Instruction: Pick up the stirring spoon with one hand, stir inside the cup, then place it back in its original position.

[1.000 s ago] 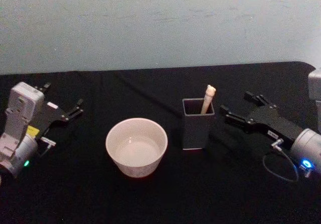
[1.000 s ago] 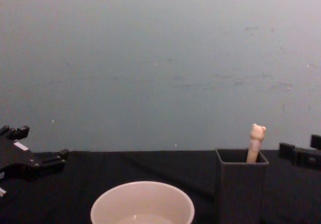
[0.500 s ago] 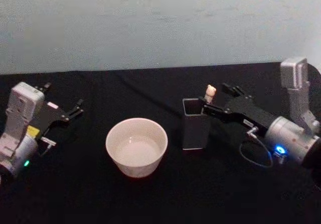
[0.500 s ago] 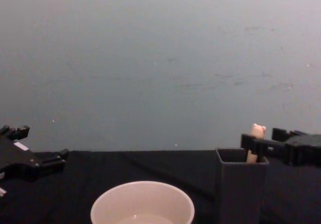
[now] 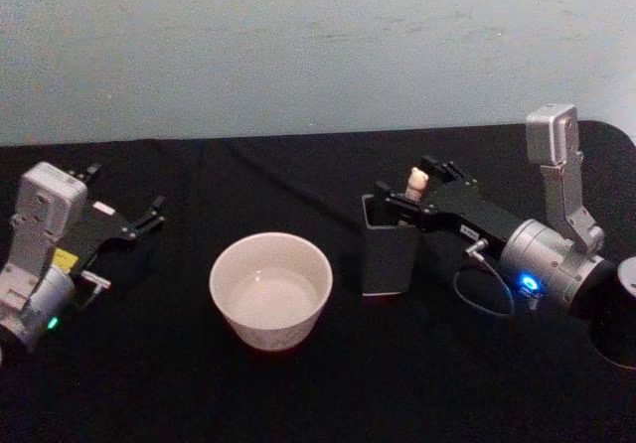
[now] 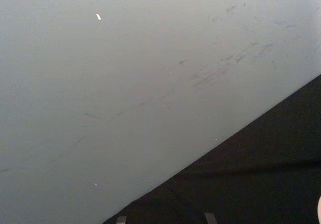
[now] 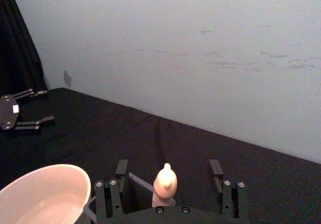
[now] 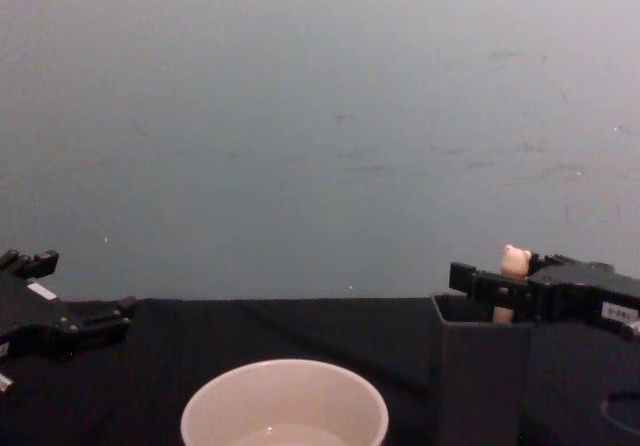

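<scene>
The stirring spoon [image 5: 417,178] stands upright in the dark grey square holder [image 5: 388,249], its original position, with the bear-like head [image 8: 515,260] poking above the rim. My right gripper [image 5: 406,179] is open and straddles that head, one finger on each side with a clear gap, as the right wrist view shows around the spoon [image 7: 165,183]. The off-white cup [image 5: 270,289] sits on the black table to the left of the holder, apart from it. My left gripper [image 5: 124,195] rests open at the table's left side, far from both.
The black tablecloth [image 5: 298,393] covers the whole table, and a pale wall rises behind its far edge. A cable loop [image 5: 477,294] hangs under the right wrist. Bare cloth lies between the cup and the left arm and in front of the cup.
My right gripper has moved left from beside the holder to level with the spoon's head, its open fingers now on either side of it. Spoon, cup and left arm have not moved.
</scene>
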Robot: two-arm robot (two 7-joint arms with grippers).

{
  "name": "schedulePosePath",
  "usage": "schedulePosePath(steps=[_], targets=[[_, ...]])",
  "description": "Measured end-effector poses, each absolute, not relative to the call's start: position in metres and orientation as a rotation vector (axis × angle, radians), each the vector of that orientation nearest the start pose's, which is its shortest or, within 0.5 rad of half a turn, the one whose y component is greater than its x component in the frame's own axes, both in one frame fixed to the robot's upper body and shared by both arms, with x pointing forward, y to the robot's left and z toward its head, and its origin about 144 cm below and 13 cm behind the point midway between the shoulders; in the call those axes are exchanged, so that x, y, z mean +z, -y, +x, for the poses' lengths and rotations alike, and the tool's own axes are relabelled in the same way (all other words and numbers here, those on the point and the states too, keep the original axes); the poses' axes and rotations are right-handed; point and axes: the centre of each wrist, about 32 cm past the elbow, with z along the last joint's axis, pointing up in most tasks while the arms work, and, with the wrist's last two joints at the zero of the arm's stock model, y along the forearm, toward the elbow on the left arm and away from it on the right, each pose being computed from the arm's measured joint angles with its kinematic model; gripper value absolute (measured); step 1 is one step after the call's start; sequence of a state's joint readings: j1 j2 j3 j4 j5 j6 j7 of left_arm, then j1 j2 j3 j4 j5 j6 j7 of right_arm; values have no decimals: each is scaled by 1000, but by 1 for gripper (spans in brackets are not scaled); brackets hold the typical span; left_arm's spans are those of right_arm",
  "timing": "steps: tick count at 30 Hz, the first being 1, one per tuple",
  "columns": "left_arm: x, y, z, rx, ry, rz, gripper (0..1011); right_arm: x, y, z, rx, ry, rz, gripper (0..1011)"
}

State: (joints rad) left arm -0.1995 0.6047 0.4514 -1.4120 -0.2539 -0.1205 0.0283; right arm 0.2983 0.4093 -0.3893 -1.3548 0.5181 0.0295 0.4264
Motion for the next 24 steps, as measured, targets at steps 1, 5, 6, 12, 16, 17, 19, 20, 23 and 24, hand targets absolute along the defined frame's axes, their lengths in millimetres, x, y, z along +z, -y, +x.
schedulePosePath(steps=[1, 5, 6, 12, 16, 17, 19, 20, 23, 24], targets=[[1140, -310, 489, 1248, 285, 304, 1001, 1160, 262, 526, -886, -96, -33, 1000], [1140, -310, 489, 1248, 285, 305, 1001, 1160, 262, 526, -886, -95, -32, 1000], [1140, -310, 489, 1248, 285, 305, 1001, 1160, 262, 526, -887, -95, -32, 1000], [1140, -310, 489, 1248, 285, 305, 1001, 1160, 263, 526, -887, -95, -33, 1000], [1140, -310, 489, 1248, 285, 304, 1001, 1160, 263, 526, -887, -95, -34, 994], [1140, -310, 489, 1248, 285, 305, 1001, 1160, 263, 526, -887, -95, -34, 976], [1140, -310, 489, 1248, 285, 305, 1001, 1160, 263, 526, -887, -95, -34, 948], [1140, -310, 489, 1248, 285, 304, 1001, 1160, 263, 526, -887, -95, -34, 909], [1140, -310, 489, 1248, 285, 305, 1001, 1160, 263, 526, -887, -95, -34, 847], [1140, -310, 489, 1248, 285, 304, 1001, 1160, 263, 526, -887, -95, -34, 835]])
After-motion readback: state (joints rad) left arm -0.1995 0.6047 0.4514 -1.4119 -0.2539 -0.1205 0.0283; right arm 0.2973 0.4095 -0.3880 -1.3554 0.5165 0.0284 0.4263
